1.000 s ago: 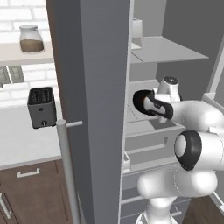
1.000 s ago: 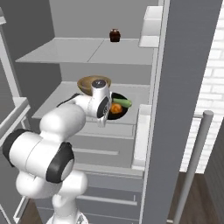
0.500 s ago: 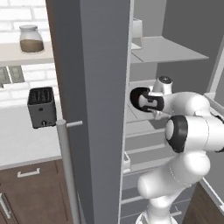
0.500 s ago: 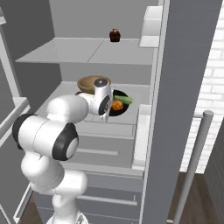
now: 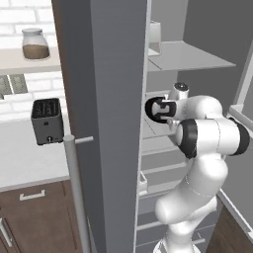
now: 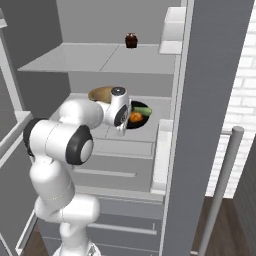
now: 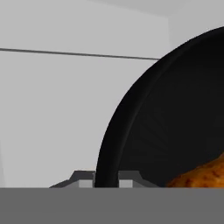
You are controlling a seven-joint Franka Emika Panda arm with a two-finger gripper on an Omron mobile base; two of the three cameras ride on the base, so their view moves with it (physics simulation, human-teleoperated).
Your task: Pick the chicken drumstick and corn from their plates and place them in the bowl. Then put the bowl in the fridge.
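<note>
The black bowl (image 6: 140,119) rests on the middle shelf of the open fridge (image 6: 100,60), its rim curving large across the hand view (image 7: 131,113). The orange-brown chicken drumstick (image 6: 135,117) lies inside it, also at the lower right of the hand view (image 7: 201,175). The pale green corn (image 6: 143,109) lies beside the drumstick in the bowl. My gripper (image 7: 107,183) is shut on the bowl's near rim, one fingertip on each side of it. From the right base view the gripper (image 6: 123,127) sits at the bowl's left edge. The plates are out of view.
A tan wooden bowl (image 6: 101,93) stands just behind my hand on the same shelf. A small dark jar (image 6: 131,40) is on the shelf above. The grey fridge door (image 5: 108,99) with its bar handle (image 5: 74,188) blocks the left side. A toaster (image 5: 47,121) sits on the counter.
The hand has pushed slightly deeper into the fridge with the bowl's rim held, and the elbow has folded up higher. The bowl and its food have moved deeper too.
</note>
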